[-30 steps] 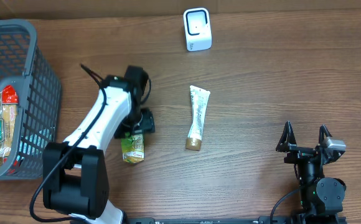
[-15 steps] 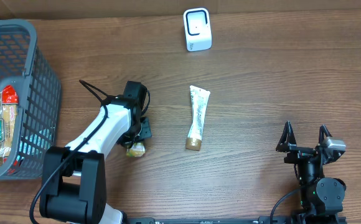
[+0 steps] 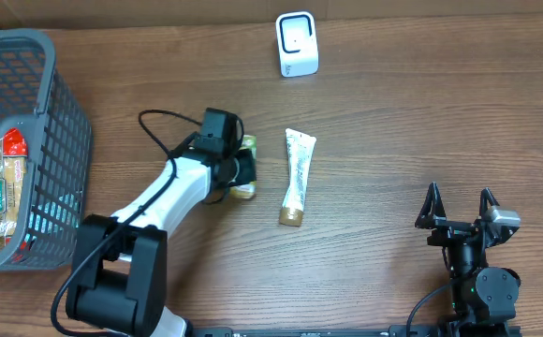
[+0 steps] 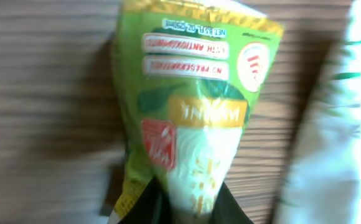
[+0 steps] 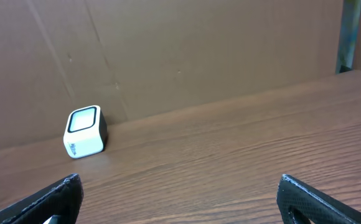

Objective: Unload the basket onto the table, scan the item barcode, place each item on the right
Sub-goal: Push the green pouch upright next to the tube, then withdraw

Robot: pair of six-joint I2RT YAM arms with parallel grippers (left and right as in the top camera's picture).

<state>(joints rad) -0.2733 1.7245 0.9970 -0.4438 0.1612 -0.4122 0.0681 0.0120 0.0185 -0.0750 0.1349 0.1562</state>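
Presently held: green pouch (image 4: 193,112), pinched at one narrow end by the left end effector (image 3: 241,168). The two dark fingers are pressed together on the foil. The printed face is toward the wrist camera, lettering upside down.
Item location: mid-counter, just left of the tube (image 3: 298,178) and well apart from the barcode scanner (image 3: 297,44) at the far edge.
Reason for hold: judged a carrying grip. An end pinch leaves both broad faces free to be shown to the scanner window.
Barcode: none seen on the face in view. It is presumably on the reverse, but this is not confirmed.
Contact with counter: a shadow along the pouch's left edge suggests it hangs clear of the counter (image 3: 393,122). This cannot be confirmed.
Left arm pose: stretched diagonally from its base at the near left toward the middle, wrist angled down over the pouch, with a cable looping behind.
Right end effector (image 3: 459,213): fingers spread wide and empty, raised at the near right. Its camera looks across bare wood at the scanner.
Other items: the tube lies flat and untouched, cap toward the near edge. The basket (image 3: 66,122) at the left holds snack packets (image 3: 5,183).
Progress: judged early. The item is secured and the scan is not yet done.
Risk: soft foil may sag or twist, which could hide or crease the code during presentation.
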